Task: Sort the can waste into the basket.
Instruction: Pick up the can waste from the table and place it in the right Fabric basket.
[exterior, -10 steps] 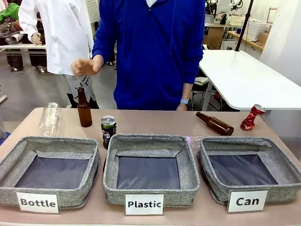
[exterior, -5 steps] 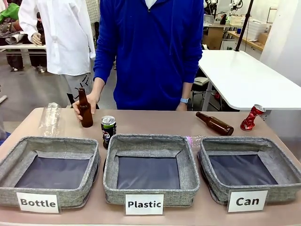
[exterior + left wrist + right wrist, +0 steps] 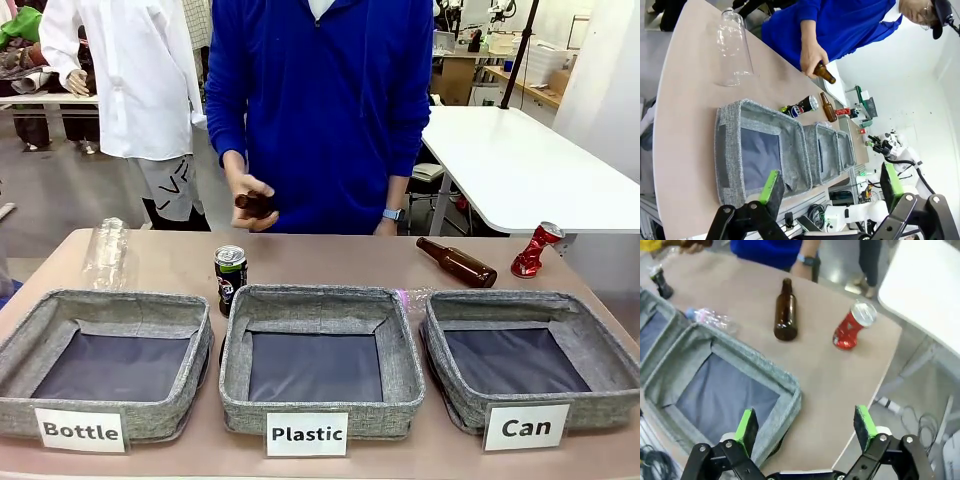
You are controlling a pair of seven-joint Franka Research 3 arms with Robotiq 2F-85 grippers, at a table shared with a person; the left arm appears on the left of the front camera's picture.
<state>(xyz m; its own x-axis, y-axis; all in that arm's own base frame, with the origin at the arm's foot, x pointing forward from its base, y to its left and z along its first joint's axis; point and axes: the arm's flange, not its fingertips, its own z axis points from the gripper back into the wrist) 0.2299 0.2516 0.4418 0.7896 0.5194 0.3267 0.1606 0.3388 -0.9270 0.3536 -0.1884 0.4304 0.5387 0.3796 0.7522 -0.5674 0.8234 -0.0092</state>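
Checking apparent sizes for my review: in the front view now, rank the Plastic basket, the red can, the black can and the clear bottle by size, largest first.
1. Plastic basket
2. Clear bottle
Unsure: black can and red can look much alike in size, so I leave them unranked.

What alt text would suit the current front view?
Two cans, one black and one crushed red, stand outside three empty baskets labelled Bottle, Plastic and Can; a person's hand holds a brown bottle.
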